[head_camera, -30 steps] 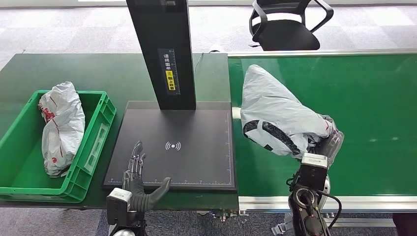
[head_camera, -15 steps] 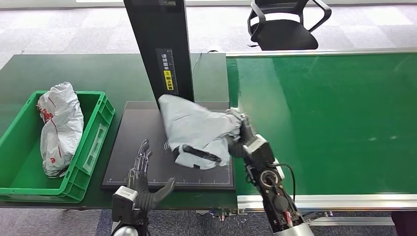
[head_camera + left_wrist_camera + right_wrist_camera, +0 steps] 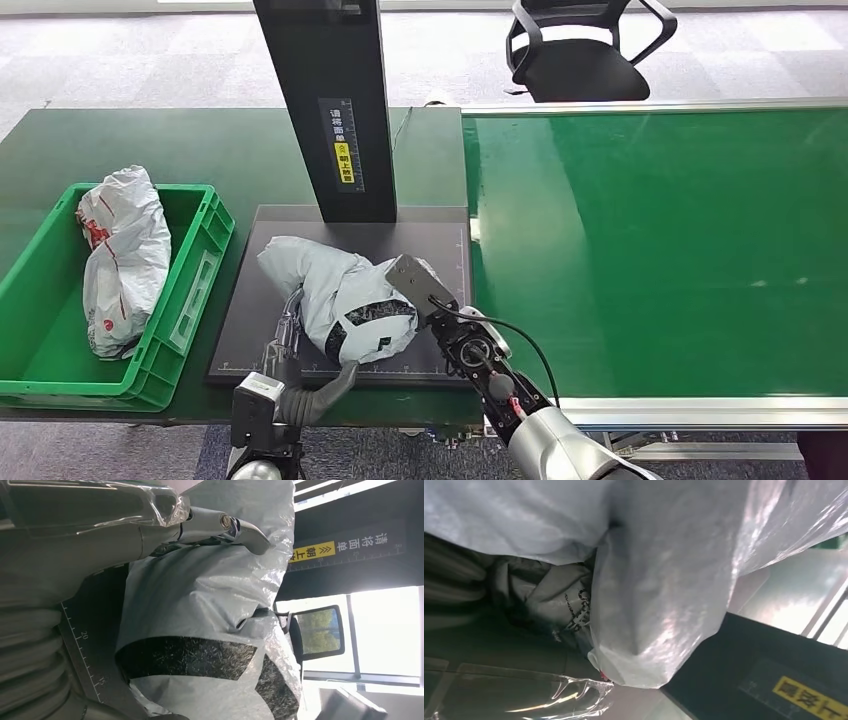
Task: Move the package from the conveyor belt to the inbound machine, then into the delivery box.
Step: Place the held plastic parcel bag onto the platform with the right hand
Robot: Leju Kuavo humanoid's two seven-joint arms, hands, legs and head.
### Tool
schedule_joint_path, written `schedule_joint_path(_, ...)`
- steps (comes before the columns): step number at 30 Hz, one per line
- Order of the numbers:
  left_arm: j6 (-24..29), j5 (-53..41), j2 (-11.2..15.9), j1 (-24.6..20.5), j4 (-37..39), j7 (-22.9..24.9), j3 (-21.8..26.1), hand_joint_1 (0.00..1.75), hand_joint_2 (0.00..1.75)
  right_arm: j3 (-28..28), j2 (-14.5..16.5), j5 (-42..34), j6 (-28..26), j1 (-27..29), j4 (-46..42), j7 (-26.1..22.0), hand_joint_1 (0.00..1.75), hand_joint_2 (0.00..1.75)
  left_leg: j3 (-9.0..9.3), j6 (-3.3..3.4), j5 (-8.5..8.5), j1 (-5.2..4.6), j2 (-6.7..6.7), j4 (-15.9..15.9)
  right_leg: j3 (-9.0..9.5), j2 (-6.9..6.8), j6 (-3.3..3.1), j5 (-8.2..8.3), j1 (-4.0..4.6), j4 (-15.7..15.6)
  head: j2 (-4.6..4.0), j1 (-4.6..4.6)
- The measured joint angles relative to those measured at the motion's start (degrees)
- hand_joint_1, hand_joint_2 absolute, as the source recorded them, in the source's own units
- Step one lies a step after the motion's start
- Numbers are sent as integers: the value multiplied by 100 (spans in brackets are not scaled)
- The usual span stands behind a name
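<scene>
Right hand (image 3: 405, 285) gripping, left hand (image 3: 290, 350) spread.

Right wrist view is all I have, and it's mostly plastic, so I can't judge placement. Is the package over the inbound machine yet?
Observer: Yes. In the head view the grey package lies on the inbound machine's black platform, in front of its column.
Operator: Where is the left hand?
Observer: The left hand is at the package's near edge, over the platform. In the left wrist view a finger lies against the plastic.
Operator: And the delivery box?
Observer: The green delivery box sits left of the platform and already holds a white package.
</scene>
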Motion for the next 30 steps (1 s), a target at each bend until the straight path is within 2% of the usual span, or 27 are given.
schedule_joint_path(3, 0, -4, 0, 1, 0, 16, -8, 0, 175, 11, 21, 67, -420, -100, 199, 296, 0, 175, 0, 0, 1, 0, -1, 0, 0, -1, 0, 0, 0, 0, 0, 0)
schedule_joint_path(5, 0, -8, 0, 2, 0, 27, -13, 0, 175, -5, 20, -3, -644, -132, 269, 256, 0, 175, 0, 0, 1, 0, 1, 0, 0, 0, 0, 0, 0, 0, 0, 0)
schedule_joint_path(7, 3, -8, 0, 3, 0, 39, -14, 0, 175, -80, 13, -180, -824, -145, 294, -8, 0, 175, 0, 0, 0, 0, 1, 1, -1, 0, 0, 0, 0, 0, 0, 0)
schedule_joint_path(11, 44, -8, 0, 7, 0, 50, -13, 0, 175, -442, -36, -761, -1013, -96, 129, -854, 0, 175, -2, 0, 0, 0, -3, 2, -2, 0, 0, 0, -1, 0, 0, 1)
schedule_joint_path(14, 111, -3, 2, 11, 0, 37, -10, 0, 175, -746, -78, -1084, -1000, 50, -211, -1243, 0, 175, -2, 0, 0, 0, -3, 2, -2, -1, 0, 0, -1, 0, 0, -1)
schedule_joint_path(17, 151, 1, 11, 30, -1, -3, -9, 0, 175, -975, -122, -1370, -873, 314, -703, -1395, 0, 175, -3, 0, 0, 0, -3, 1, -3, 0, 0, 0, 0, 0, 0, 0)
schedule_joint_path(24, 219, -2, 13, 172, -96, -21, 13, 0, 175, -1413, -208, -2093, -478, 1296, -2341, -1465, 0, 175, -6, 0, -1, 0, 0, 1, -6, -1, 0, 0, 0, -1, 0, 1)
schedule_joint_path(30, 397, -215, 15, 267, -210, 26, 21, 0, 175, -1673, -217, -2379, -326, 1869, -3352, -1471, 0, 175, -5, 0, -1, 0, 1, 0, -5, 0, 0, 0, 0, -1, 0, 1)
